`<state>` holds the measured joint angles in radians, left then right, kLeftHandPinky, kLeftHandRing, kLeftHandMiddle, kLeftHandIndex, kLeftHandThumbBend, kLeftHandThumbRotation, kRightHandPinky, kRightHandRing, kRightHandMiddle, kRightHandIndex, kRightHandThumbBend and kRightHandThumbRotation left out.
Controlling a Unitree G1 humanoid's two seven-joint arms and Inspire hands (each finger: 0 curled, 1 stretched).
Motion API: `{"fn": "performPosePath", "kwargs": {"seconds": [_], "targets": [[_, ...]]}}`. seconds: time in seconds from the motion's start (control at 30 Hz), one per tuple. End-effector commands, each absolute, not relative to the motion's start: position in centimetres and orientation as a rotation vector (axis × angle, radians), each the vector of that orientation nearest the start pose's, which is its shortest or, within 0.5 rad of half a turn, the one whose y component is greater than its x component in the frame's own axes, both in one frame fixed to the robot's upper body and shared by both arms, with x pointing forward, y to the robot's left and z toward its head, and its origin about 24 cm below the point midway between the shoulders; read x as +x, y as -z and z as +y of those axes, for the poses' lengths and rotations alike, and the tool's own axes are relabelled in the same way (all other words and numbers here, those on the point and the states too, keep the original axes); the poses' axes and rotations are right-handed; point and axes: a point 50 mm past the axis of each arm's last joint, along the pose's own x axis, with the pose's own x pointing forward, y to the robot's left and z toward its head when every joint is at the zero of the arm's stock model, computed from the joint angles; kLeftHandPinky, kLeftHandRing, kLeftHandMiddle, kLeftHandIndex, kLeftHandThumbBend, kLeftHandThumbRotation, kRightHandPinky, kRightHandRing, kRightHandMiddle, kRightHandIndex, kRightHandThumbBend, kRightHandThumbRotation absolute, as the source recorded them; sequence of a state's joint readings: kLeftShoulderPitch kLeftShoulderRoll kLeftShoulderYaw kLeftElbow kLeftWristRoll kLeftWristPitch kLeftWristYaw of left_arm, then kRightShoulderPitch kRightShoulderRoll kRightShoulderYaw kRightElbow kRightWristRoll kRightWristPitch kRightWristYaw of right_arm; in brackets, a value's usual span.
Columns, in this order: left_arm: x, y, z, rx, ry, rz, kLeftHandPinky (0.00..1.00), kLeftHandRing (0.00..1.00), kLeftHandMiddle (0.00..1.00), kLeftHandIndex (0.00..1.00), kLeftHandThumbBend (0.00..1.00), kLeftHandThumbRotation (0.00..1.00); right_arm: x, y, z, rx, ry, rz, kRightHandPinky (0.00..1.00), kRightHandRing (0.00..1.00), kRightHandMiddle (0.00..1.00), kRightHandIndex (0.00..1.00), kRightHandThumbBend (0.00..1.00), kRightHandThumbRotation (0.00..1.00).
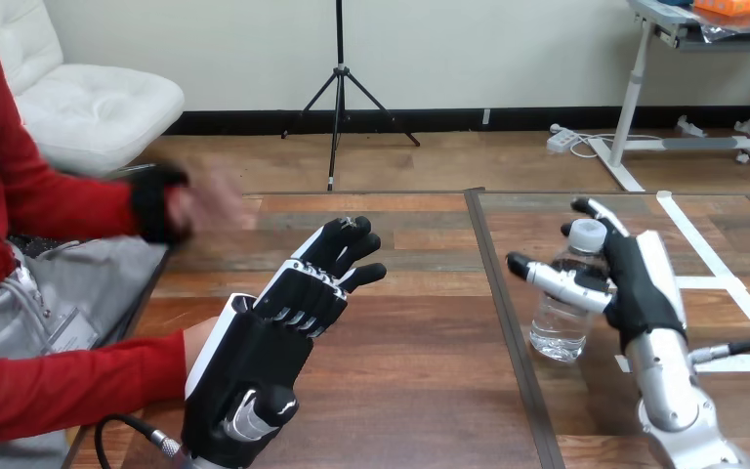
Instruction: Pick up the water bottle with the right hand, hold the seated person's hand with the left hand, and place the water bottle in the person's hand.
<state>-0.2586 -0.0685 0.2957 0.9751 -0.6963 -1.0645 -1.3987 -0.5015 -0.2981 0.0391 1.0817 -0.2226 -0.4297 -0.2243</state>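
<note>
Grasping: right robot hand wraps the bottle, thumb across its front, fingers behind its neck; nothing else held.
Bottle: upright, clear, white-capped, base seemingly on the bench.
Why so: a side grip below the cap likely leaves the base free to land in a palm.
Left robot hand: well left of the bottle, fingers nearly straight, gripping nothing visible.
Person's lower hand: just beyond that hand, farther from the bottle; touching or apart, cannot tell.
Writing: none legible on the bottle.

Bright, even indoor light — soft shadows on the table.
</note>
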Motion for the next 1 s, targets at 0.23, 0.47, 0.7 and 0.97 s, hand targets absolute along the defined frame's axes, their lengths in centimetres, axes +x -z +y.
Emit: {"fn": "performPosePath", "kwargs": {"seconds": [0.23, 0.47, 0.7, 0.97], "targets": [[24.2, -1.1, 15.1, -0.176, 0.598, -0.674, 0.87, 0.93, 0.94, 0.91, 0.95, 0.73, 31.9, 0.1, -21.0, -0.492, 0.115, 0.097, 0.74, 0.82, 0.83, 0.91, 1.0, 0.41], [24.1, -1.1, 15.1, -0.173, 0.599, -0.679, 0.87, 0.93, 0.94, 0.92, 0.94, 0.74, 31.6, 0.7, -20.9, -0.495, 0.107, 0.117, 0.74, 0.82, 0.84, 0.92, 1.0, 0.39], [24.1, -1.1, 15.2, -0.177, 0.605, -0.676, 0.88, 0.94, 0.94, 0.91, 0.95, 0.74, 31.3, 1.2, -20.7, -0.483, 0.105, 0.138, 0.75, 0.83, 0.85, 0.92, 1.0, 0.37], [24.1, -1.1, 15.2, -0.187, 0.613, -0.676, 0.88, 0.94, 0.94, 0.92, 0.95, 0.72, 31.0, 1.8, -20.6, -0.484, 0.106, 0.164, 0.77, 0.84, 0.85, 0.91, 1.0, 0.36]]}}
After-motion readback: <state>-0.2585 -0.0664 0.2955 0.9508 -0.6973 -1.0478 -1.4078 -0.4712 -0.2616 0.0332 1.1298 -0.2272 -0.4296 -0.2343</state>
